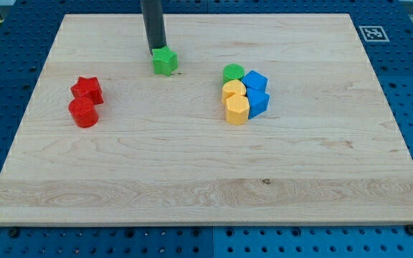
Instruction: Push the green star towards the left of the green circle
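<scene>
The green star (165, 61) lies on the wooden board (206, 179) toward the view's top, left of centre. The green circle (233, 72) lies to its right, at the top of a tight cluster of blocks, with a clear gap of board between the two. My dark rod comes down from the view's top and my tip (155, 49) rests against the star's upper left edge.
Touching the green circle are a yellow block (235, 100) below it and a blue block (257, 92) to its lower right, with a second yellow and a second blue block below those. A red star (87, 89) and a red cylinder (84, 112) sit together at the view's left. A fiducial marker (373, 33) is at the top right corner.
</scene>
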Controlling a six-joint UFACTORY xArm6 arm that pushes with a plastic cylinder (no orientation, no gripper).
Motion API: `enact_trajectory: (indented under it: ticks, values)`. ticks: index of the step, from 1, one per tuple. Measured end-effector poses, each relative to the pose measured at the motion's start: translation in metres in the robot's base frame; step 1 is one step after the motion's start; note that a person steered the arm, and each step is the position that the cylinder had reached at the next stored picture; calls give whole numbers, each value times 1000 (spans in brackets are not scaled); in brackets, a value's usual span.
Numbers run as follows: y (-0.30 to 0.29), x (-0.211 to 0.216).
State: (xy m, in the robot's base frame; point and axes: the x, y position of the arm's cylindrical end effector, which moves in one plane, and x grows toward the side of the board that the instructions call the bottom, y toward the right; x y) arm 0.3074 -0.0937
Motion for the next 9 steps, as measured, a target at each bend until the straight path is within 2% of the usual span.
enact_trajectory:
  ticks: [3, 4, 7, 9]
  values:
    - [-40, 2]
    - [-34, 19]
    - [-16, 8]
    - [21, 26]
